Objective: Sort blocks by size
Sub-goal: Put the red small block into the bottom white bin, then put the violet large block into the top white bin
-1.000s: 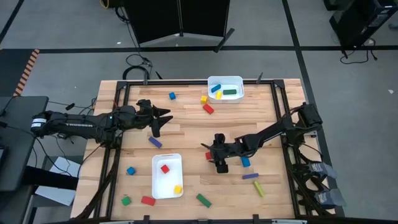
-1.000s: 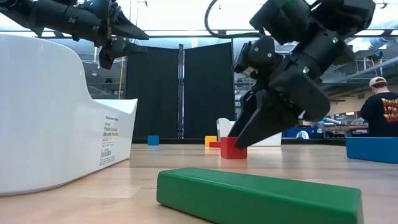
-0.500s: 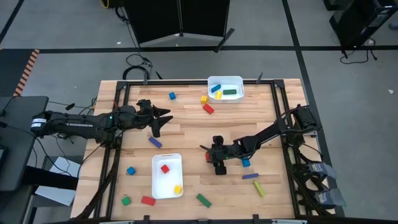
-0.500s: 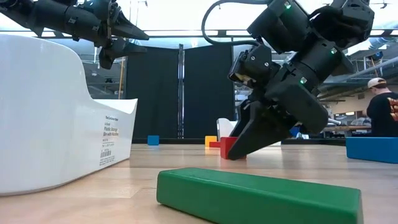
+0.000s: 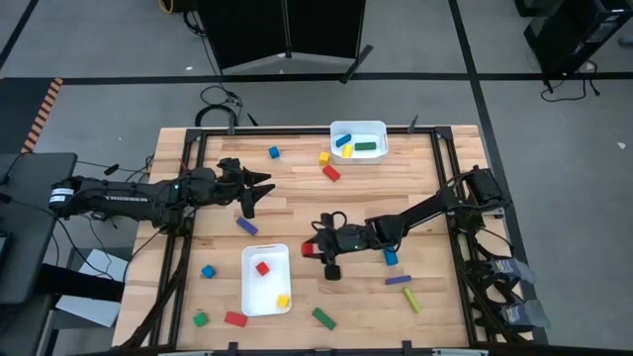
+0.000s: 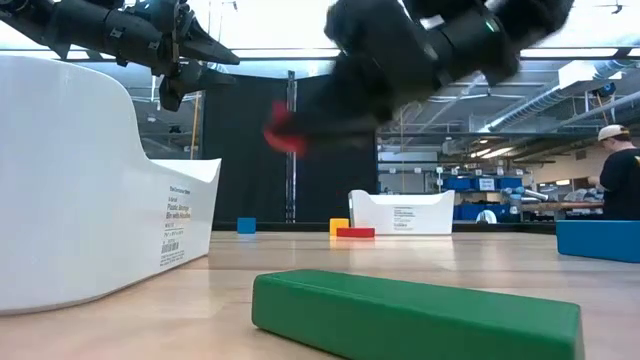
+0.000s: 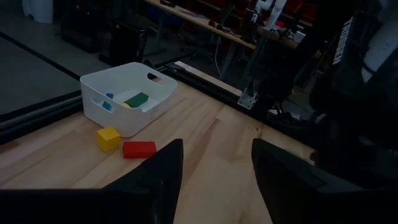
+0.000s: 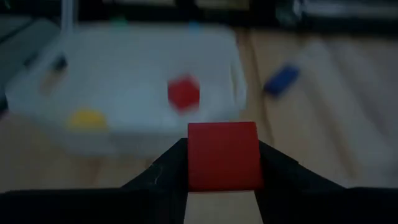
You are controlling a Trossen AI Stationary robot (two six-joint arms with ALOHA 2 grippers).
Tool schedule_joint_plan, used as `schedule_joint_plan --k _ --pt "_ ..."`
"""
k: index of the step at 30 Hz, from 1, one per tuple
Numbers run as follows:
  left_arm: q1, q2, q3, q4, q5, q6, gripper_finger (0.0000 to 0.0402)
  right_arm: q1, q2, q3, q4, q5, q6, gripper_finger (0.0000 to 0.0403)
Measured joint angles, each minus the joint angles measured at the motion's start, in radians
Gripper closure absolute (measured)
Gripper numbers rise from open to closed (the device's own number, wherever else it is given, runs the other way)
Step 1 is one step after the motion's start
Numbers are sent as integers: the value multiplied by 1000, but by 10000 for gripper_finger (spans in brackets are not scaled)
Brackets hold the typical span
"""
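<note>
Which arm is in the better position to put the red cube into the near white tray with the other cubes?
The right arm. Its gripper is shut on the red cube, lifted off the table, beside the near tray. The left gripper is open, holds nothing and hovers farther back.

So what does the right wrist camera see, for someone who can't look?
The right hand grips a red cube between its two dark fingers. Ahead sits a white tray holding a red cube and a yellow block.

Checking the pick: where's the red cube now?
In the right gripper, lifted off the table: the red cube sits between its fingers, mid-table in the high view, just right of the near white tray.
</note>
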Motion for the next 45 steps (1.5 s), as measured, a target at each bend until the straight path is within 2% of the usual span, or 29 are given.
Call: schedule_joint_plan --k 8,13,18,23,26,28,33,36,41,45 --pt "0 0 0 1 0 0 204 0 0 146 9 1 -80 257" --pt "0 0 0 5 0 0 203 13 21 154 153 4 -58 257" --pt "0 0 1 9 0 0 203 36 145 187 348 -27 3 257" --pt "0 0 1 7 0 0 203 43 270 300 342 -27 13 257" --pt "0 0 1 4 -1 -1 203 42 318 362 275 -27 16 257" --pt "0 0 1 1 0 -4 203 42 336 393 209 -19 17 237" --pt "0 0 1 0 0 -6 203 33 343 426 129 -8 1 135" --pt "0 0 1 -1 0 -5 203 31 328 425 106 -2 -29 96" --pt "0 0 1 -7 0 -7 203 33 269 382 106 25 -79 87" --pt "0 0 1 -15 5 -21 203 29 154 229 146 101 -115 106"
